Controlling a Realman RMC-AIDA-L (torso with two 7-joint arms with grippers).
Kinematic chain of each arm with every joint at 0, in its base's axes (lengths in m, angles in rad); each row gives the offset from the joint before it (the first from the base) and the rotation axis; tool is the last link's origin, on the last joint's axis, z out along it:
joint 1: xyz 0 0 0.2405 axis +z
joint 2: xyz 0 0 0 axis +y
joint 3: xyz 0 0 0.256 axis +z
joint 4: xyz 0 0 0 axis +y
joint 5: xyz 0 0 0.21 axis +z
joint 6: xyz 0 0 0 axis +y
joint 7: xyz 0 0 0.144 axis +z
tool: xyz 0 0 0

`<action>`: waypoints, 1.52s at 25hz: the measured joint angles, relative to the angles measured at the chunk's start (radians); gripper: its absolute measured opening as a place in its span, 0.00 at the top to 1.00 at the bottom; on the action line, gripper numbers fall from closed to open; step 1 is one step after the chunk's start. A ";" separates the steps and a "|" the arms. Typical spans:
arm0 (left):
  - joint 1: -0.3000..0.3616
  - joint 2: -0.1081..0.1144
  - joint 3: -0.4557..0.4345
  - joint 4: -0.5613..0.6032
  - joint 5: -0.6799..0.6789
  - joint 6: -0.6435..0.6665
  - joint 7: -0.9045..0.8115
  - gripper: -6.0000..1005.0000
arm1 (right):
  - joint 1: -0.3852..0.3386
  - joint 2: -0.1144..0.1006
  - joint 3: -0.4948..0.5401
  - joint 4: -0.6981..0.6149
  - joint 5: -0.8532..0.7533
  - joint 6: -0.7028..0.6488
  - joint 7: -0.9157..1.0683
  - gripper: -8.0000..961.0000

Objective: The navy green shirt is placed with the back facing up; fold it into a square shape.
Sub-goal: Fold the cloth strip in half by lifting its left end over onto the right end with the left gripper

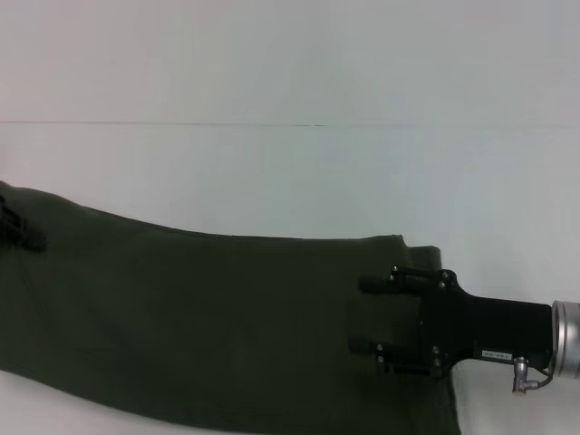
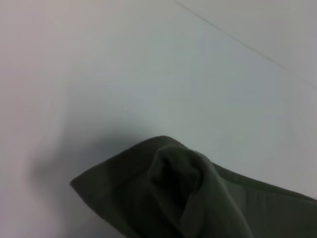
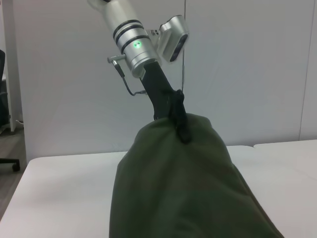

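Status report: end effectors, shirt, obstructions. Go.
Left end effector pinching the dark olive-green cloth shirt, one end lifted. Right end effector open over its other end. White table: no obstructions seen.

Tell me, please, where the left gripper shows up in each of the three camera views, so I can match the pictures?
Head view: the left gripper sits at the far left edge, on the navy green shirt.
Left wrist view: not in it; only bunched cloth shows.
Right wrist view: it is near the centre, shut on the lifted cloth.
Shared landmark: the shirt's raised fold where that gripper holds it.
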 joint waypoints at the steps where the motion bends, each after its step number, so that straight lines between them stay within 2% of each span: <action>1: -0.001 0.001 -0.002 0.003 0.008 0.000 0.000 0.88 | 0.000 0.000 0.000 0.000 0.000 0.000 0.000 0.22; 6: -0.001 0.003 -0.022 0.006 0.014 0.002 -0.021 0.88 | -0.003 0.000 0.000 -0.002 0.001 0.002 0.001 0.22; 10: -0.003 -0.007 -0.023 0.001 -0.002 0.024 -0.048 0.88 | -0.014 -0.001 0.011 0.001 0.001 0.038 0.002 0.22; 12: -0.015 -0.023 -0.023 -0.006 -0.048 0.063 -0.064 0.88 | -0.028 -0.001 0.016 -0.008 0.001 0.058 0.001 0.22; 16: -0.024 -0.031 -0.023 -0.045 -0.153 0.110 -0.087 0.88 | -0.047 -0.002 0.035 -0.015 0.001 0.071 0.000 0.22; 21: -0.038 -0.041 -0.023 -0.149 -0.273 0.119 -0.114 0.88 | -0.065 -0.001 0.062 -0.014 0.000 0.074 -0.006 0.22; 23: -0.038 -0.058 -0.024 -0.187 -0.299 0.106 -0.126 0.88 | -0.068 -0.001 0.063 -0.011 -0.001 0.076 -0.004 0.22; 26: -0.029 -0.112 -0.025 -0.205 -0.342 0.088 -0.137 0.88 | -0.077 -0.001 0.063 -0.008 -0.004 0.086 -0.004 0.22; 30: -0.031 -0.159 -0.025 -0.209 -0.363 0.079 -0.132 0.88 | -0.084 -0.001 0.067 -0.001 -0.001 0.102 -0.006 0.22; 38: -0.032 -0.215 -0.017 -0.213 -0.395 0.006 -0.116 0.88 | -0.092 -0.002 0.090 -0.006 0.000 0.102 -0.005 0.22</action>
